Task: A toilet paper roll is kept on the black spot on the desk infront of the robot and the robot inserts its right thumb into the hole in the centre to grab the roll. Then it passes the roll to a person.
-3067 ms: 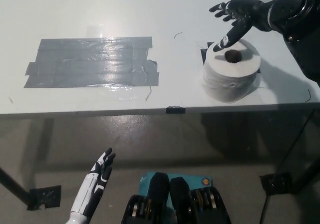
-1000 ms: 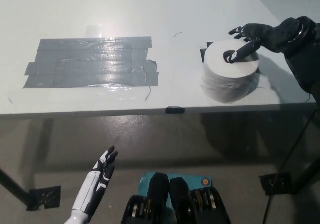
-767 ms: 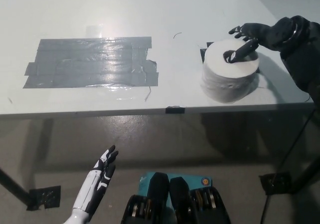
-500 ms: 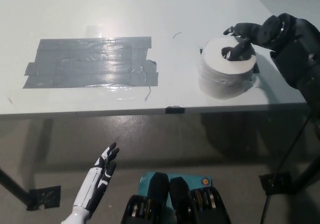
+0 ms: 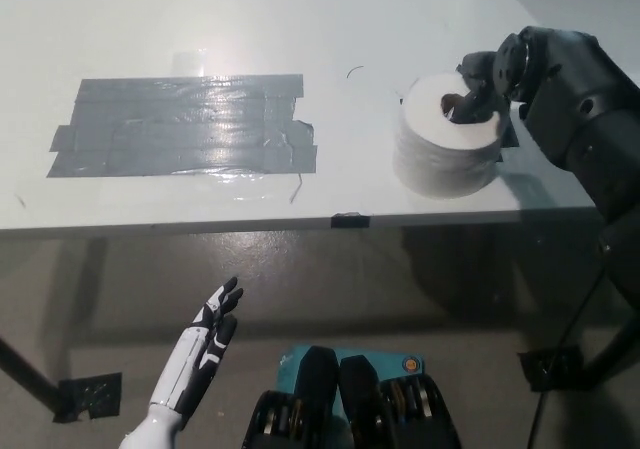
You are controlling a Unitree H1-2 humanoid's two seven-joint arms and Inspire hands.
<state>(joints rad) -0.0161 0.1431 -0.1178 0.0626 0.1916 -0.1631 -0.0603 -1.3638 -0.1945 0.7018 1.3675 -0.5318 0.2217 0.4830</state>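
Note:
The white toilet paper roll point(image 5: 445, 147) stands near the right end of the white desk point(image 5: 300, 29), partly covering the black spot point(image 5: 510, 132). My black right hand point(image 5: 478, 81) is at the roll's top far edge. Its thumb reaches down into the centre hole and the other fingers curl against the roll's far side, so the hand is shut on the roll. The forearm hides the back of the hand. My white left hand point(image 5: 198, 355) rests low at the lower left, below the desk, open with its fingers apart.
A large patch of grey tape point(image 5: 185, 124) covers the desk's left half. A small black mark point(image 5: 350, 219) sits on the desk's front edge. Below the desk are the floor and dark desk legs point(image 5: 560, 359).
My right hand came down onto the roll, put its thumb in the hole and closed. The roll has shifted a little to the left, and the arm has swung in over it. The left hand barely moved.

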